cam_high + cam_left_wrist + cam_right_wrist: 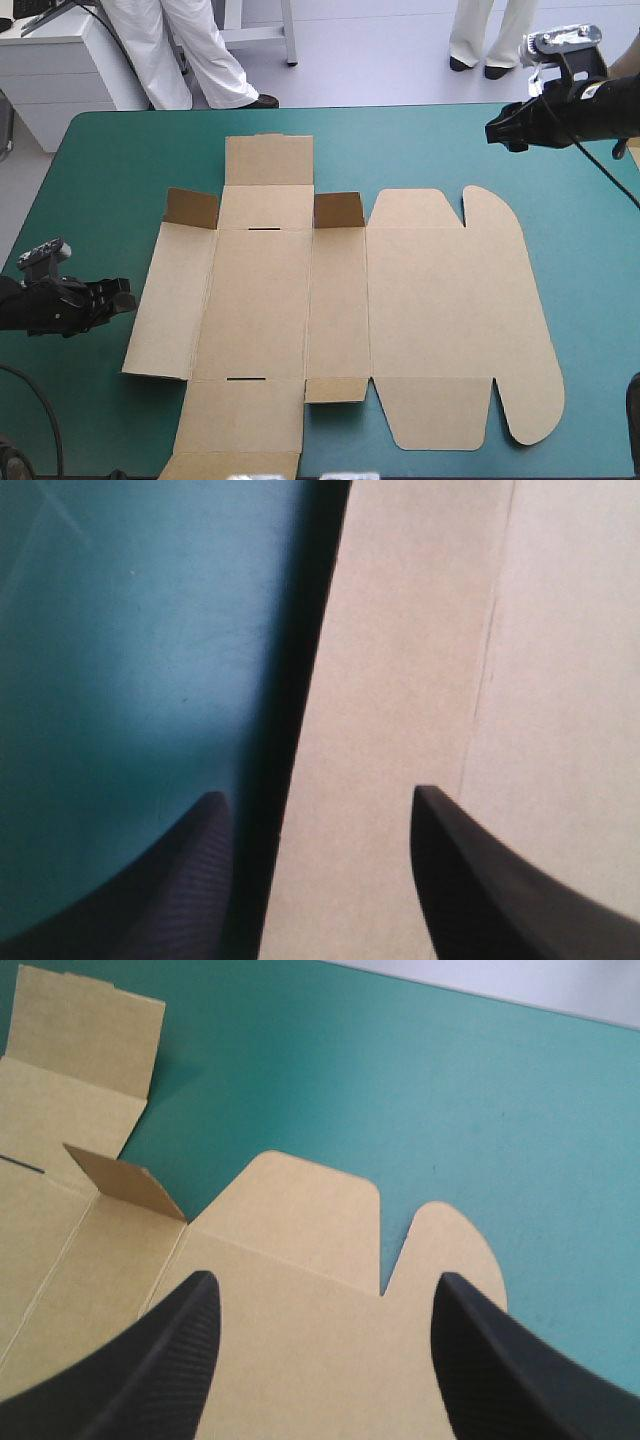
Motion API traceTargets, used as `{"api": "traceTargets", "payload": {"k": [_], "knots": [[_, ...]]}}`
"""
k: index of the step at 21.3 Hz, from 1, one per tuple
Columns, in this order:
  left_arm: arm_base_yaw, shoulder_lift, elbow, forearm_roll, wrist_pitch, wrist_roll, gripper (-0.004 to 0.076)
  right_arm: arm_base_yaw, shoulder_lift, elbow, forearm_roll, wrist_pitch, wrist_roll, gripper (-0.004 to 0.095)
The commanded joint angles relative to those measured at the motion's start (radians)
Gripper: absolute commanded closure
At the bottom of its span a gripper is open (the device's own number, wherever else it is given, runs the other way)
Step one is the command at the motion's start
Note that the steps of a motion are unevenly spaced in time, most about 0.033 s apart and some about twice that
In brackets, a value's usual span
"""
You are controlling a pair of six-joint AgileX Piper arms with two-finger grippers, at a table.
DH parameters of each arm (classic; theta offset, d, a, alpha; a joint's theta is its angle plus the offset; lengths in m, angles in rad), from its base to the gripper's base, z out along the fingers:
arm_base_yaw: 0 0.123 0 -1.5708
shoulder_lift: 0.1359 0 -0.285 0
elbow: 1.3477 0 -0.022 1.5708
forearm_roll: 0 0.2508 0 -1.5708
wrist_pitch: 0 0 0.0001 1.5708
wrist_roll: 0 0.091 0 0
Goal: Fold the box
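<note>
The brown box lies as a cut sheet spread nearly flat on the teal-green table, with two small flaps standing up near its far side. My left gripper hovers open just off the sheet's left edge; in the left wrist view that gripper straddles the edge of the box, one finger over the cover, the other over the board. My right gripper is raised above the far right of the table, open. Ahead of and below this gripper show the rounded lid flaps of the box.
The sheet's near flaps reach the table's front edge. Bare teal-green cover lies along the far side and to the right of the box.
</note>
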Motion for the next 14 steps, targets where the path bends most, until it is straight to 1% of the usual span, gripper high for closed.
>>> {"api": "traceTargets", "payload": {"k": [1, 3, 6, 7, 9, 11, 14], "knots": [[0.001, 0.031, -0.023, -0.048, -0.001, 0.007, 0.0333, -0.007, -0.070, 0.065, 0.025, 0.002, -0.012, 0.0312], [0.001, 0.078, -0.023, -0.041, -0.004, 0.015, 0.0322, -0.007, -0.106, 0.134, 0.022, 0.002, -0.023, 0.0303], [0.001, 0.110, -0.021, -0.020, 0.019, 0.042, 0.0322, -0.007, -0.123, 0.144, 0.022, 0.002, -0.037, 0.0303], [0.001, 0.121, -0.021, -0.045, 0.021, 0.058, 0.0322, -0.007, -0.127, 0.144, 0.022, 0.002, -0.040, 0.0303], [0.001, 0.165, -0.021, -0.104, 0.046, 0.099, 0.0322, -0.007, -0.127, 0.144, 0.028, 0.002, -0.040, 0.0303], [0.001, 0.218, -0.021, -0.102, 0.085, 0.112, 0.0322, -0.007, -0.129, 0.144, 0.028, 0.002, -0.040, 0.0303], [-0.001, 0.283, -0.021, -0.116, 0.115, 0.125, 0.0322, -0.007, -0.136, 0.144, 0.028, 0.002, -0.042, 0.0303]]}}
